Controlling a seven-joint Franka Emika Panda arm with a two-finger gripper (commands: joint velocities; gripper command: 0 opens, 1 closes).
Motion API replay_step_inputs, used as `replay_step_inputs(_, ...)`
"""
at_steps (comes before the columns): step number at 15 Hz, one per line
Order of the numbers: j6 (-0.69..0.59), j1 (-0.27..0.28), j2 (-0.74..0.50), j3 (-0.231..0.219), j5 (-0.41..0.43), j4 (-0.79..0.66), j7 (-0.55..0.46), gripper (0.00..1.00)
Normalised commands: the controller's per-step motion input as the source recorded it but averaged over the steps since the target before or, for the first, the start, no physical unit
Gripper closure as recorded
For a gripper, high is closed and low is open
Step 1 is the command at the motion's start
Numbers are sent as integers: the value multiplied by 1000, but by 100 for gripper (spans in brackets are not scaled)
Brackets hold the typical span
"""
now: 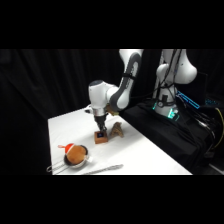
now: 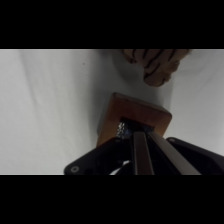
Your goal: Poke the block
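Observation:
The block (image 1: 101, 139) is a small reddish-brown square lying flat near the middle of the white table (image 1: 145, 155). My gripper (image 1: 101, 131) comes straight down onto it. In the wrist view the block (image 2: 150, 114) fills the centre, with a dark mark on its top just showing at the fingertips. There my gripper (image 2: 134, 133) is shut, its two fingers side by side with their tips on the block's top at the mark. Nothing is held between them.
A tan lumpy object (image 1: 118, 130) stands just right of the block, and shows at the top of the wrist view (image 2: 157, 65). A round brown-and-red plush toy (image 1: 75, 154) sits in a bowl (image 1: 88, 158) at the front left. Metal tongs (image 1: 102, 169) lie along the front edge.

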Motion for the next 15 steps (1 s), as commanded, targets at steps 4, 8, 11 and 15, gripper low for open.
replay_step_inputs(4,-356,32,-510,-31,-93,-175,26,42)
replay_step_inputs(8,-416,31,-542,-23,-67,-126,23,9)
replay_step_inputs(11,-388,29,-441,-21,-34,-42,8,0)
replay_step_inputs(15,-356,33,-332,-28,-13,23,35,0)
